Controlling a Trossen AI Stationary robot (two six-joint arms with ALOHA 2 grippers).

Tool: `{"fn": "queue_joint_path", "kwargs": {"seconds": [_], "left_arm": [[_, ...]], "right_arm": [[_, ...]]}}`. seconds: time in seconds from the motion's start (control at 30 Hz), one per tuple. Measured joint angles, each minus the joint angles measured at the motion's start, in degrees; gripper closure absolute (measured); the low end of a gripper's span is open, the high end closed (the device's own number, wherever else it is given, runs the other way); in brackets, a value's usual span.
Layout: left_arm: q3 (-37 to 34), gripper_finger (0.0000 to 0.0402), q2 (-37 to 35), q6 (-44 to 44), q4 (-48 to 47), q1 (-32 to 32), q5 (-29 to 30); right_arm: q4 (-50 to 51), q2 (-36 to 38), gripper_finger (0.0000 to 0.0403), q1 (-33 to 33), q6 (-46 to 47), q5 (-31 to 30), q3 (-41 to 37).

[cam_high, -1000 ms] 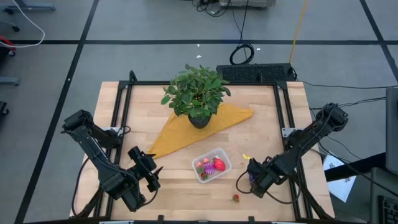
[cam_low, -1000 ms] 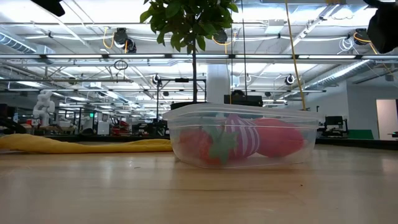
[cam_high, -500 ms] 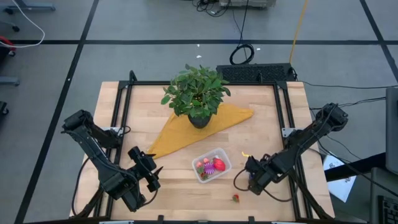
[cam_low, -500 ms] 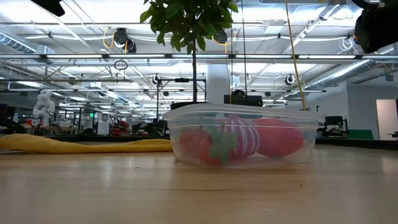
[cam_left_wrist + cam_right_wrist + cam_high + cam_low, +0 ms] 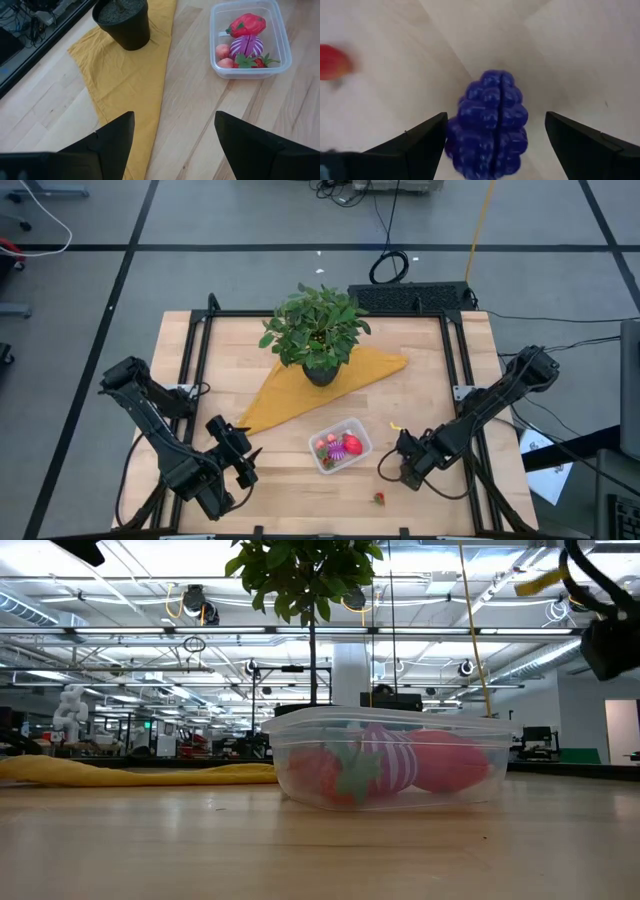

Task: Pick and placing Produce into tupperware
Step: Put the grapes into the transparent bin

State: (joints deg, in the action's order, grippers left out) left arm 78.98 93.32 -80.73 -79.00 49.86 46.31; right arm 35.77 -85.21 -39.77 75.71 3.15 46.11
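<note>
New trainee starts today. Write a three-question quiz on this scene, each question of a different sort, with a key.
1. True or false: the tupperware already holds produce.
2. Which piece lies between the open fingers of the right gripper? A) red strawberry B) purple knobbly piece C) pink round piece
3. Fill in: the plant pot stands on a ____ cloth.

Key: 1 true; 2 B; 3 yellow.
</note>
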Motion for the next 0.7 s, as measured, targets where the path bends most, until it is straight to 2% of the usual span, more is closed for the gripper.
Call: {"fn": "queue_joint_path", "kwargs": {"seconds": [0.37, 0.7], "left_arm": [[0.00, 0.0124, 0.00, 0.00, -0.01, -0.02, 0.23], [0.00, 0.0123, 0.00, -0.02, 0.00, -0.02, 0.26]], "right_arm": [[-1.39, -0.02, 0.0083, -0.02, 0.10, 0.11, -1.62], [-1.74, -0.02, 0.0146, -0.02, 0.12, 0.13, -1.71]]}}
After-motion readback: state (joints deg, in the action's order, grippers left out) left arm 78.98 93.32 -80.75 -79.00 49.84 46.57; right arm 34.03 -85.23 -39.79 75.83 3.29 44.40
